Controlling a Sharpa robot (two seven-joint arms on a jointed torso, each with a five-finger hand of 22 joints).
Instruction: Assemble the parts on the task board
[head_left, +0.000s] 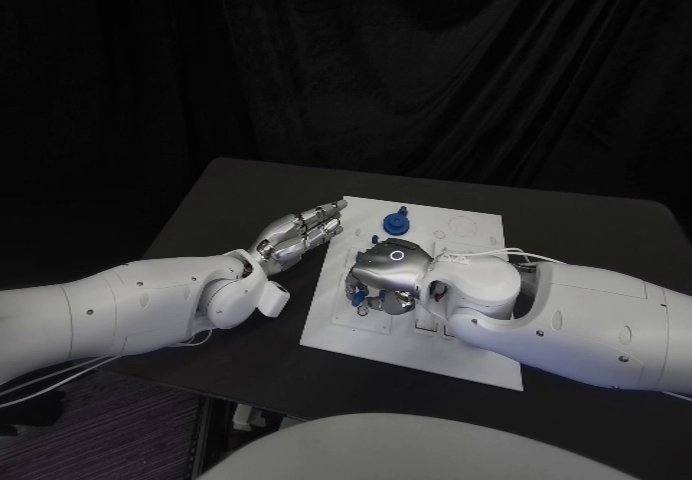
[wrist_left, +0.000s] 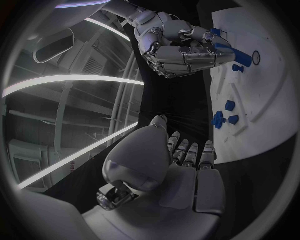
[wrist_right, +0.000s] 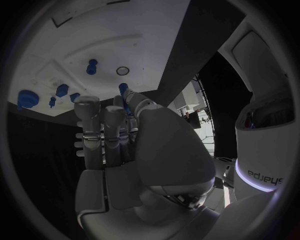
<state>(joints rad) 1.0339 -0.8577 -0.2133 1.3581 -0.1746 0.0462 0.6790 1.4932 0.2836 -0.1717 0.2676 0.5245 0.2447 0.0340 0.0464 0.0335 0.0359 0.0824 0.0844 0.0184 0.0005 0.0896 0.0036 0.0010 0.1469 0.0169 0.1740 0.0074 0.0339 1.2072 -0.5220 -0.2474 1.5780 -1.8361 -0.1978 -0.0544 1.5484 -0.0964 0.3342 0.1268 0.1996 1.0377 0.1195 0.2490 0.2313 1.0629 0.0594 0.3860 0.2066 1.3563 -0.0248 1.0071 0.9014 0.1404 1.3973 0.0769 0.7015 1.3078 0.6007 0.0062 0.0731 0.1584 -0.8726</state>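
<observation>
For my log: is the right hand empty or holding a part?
Holding. In the right wrist view a blue part sticks out between thumb and fingers of the right hand.

The right hand (head_left: 387, 278) lies over the middle of the task board (head_left: 476, 225) in the head view, hiding the board beneath it and whatever parts stand there. A blue part (wrist_right: 124, 90) shows at its fingers (wrist_right: 87, 117) in the right wrist view, but whether they grip it or merely lie against it cannot be told. The board's small markings are too faint to read. The surface (head_left: 231, 200) runs off behind both arms.
</observation>
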